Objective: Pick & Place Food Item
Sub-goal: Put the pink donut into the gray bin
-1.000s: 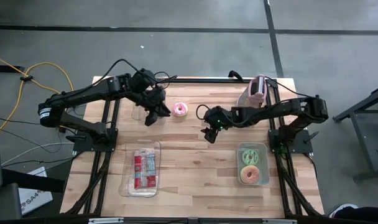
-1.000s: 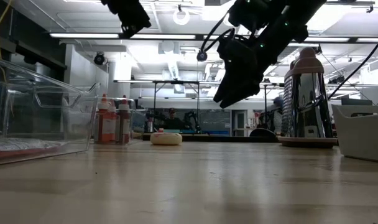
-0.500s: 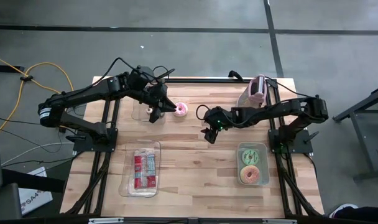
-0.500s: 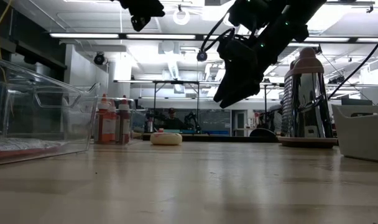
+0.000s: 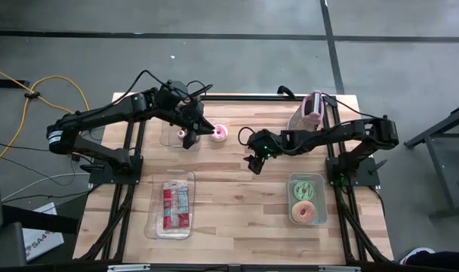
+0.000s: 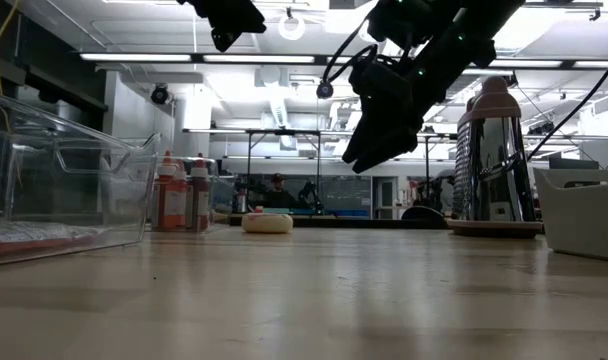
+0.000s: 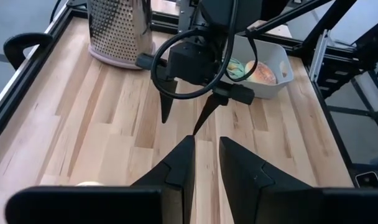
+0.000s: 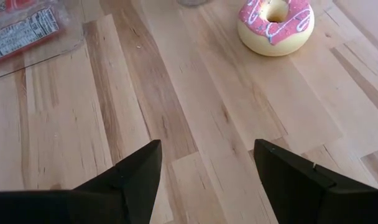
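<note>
One pink-iced donut lies alone on the far side of the table, a little left of the middle, and I take it as the food item to move. The left gripper hangs just beside it on the left, high above the wood, with its fingers drawn narrow and nothing between them. The right gripper waits near the middle of the table, to the right of the donut and nearer than it, with jaws spread wide and empty. The first risk, as I judge it, is that narrow fingers coming down on the donut would only push it or roll it away; they must open first. The second risk is that both arms reach for the same donut and strike each other, because they are already near. A clear tray with packets and a white bin with donuts are possible targets; choosing the wrong one is also a danger.
</note>
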Action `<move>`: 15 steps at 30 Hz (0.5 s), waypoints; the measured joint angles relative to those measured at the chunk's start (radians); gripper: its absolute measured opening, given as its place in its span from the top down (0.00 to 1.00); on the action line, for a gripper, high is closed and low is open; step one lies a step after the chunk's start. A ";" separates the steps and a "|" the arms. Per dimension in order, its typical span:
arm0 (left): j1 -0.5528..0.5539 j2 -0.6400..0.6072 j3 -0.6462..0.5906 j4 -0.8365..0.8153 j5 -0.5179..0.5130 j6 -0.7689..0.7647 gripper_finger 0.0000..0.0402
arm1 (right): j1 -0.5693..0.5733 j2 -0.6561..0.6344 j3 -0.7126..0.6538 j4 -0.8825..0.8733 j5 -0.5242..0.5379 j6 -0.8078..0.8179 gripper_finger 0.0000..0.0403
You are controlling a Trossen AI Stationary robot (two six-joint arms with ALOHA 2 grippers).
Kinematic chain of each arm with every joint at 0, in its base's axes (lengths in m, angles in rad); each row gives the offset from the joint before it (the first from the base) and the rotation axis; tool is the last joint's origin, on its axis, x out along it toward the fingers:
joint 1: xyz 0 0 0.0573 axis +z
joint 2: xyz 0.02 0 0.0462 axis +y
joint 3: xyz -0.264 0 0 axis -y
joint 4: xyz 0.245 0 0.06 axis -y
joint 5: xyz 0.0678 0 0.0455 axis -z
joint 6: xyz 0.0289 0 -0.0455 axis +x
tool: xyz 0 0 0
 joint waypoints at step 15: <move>0.000 0.019 0.000 -0.136 -0.008 0.034 0.83 | 0.000 0.000 0.000 0.000 0.000 0.000 0.39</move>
